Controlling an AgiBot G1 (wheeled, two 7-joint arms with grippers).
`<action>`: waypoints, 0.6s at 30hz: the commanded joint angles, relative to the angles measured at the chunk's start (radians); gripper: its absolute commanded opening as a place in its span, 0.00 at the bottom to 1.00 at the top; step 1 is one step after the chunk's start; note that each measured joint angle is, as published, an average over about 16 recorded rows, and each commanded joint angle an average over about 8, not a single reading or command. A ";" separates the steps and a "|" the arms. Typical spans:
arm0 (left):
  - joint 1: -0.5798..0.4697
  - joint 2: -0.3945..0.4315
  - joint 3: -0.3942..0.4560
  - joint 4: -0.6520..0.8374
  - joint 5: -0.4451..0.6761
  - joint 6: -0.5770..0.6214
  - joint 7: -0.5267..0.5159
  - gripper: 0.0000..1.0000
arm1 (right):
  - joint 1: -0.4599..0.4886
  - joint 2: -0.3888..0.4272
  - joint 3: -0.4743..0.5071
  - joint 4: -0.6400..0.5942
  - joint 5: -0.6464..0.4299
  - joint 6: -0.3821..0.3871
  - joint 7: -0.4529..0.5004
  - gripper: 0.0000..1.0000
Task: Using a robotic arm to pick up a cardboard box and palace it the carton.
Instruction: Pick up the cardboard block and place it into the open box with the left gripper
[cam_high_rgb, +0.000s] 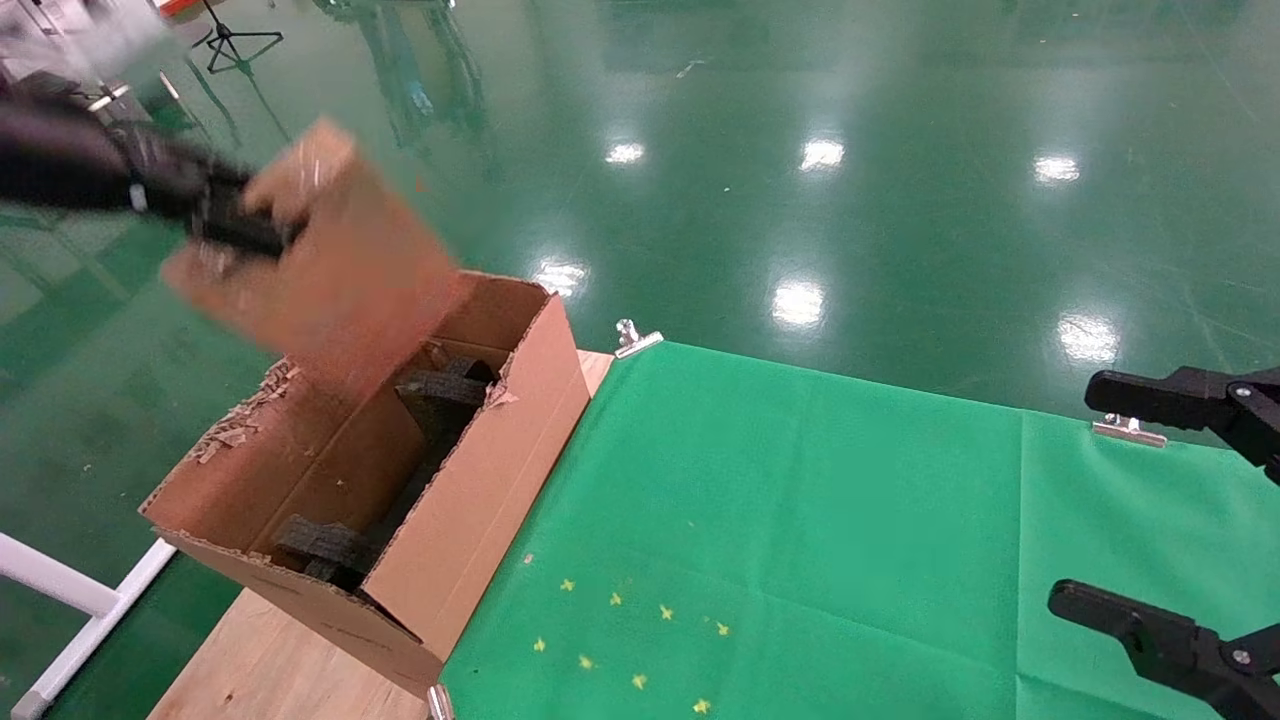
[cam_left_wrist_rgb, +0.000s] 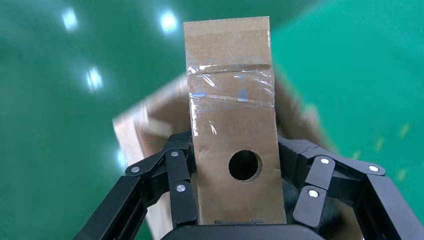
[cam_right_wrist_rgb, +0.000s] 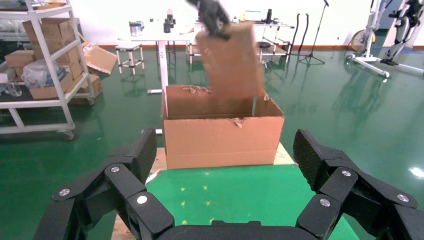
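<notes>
My left gripper (cam_high_rgb: 235, 215) is shut on the cardboard box (cam_high_rgb: 325, 250), a small brown oblong box with a round hole and clear tape (cam_left_wrist_rgb: 235, 130). It hangs tilted above the far left part of the carton (cam_high_rgb: 480, 480), its lower end near the rim. The carton is a long open brown box with ragged flaps and black foam blocks (cam_high_rgb: 440, 390) inside, standing on the table's left side. In the right wrist view the cardboard box (cam_right_wrist_rgb: 230, 62) hangs over the carton (cam_right_wrist_rgb: 220, 137). My right gripper (cam_high_rgb: 1090, 500) is parked open at the right edge.
A green cloth (cam_high_rgb: 800, 520) covers the table, clipped at its far edge (cam_high_rgb: 635, 340), with small yellow marks (cam_high_rgb: 630, 640) near the front. Bare wood (cam_high_rgb: 260, 660) shows beside the carton. Shelves with boxes (cam_right_wrist_rgb: 45, 60) and a white table (cam_right_wrist_rgb: 160, 40) stand beyond on the green floor.
</notes>
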 joint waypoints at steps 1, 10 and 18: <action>-0.002 0.012 0.023 0.073 0.047 -0.011 0.033 0.00 | 0.000 0.000 0.000 0.000 0.000 0.000 0.000 1.00; 0.089 0.111 0.048 0.366 0.084 -0.178 0.110 0.00 | 0.000 0.000 0.000 0.000 0.000 0.000 0.000 1.00; 0.128 0.156 0.056 0.524 0.103 -0.308 0.155 0.00 | 0.000 0.000 0.000 0.000 0.000 0.000 0.000 1.00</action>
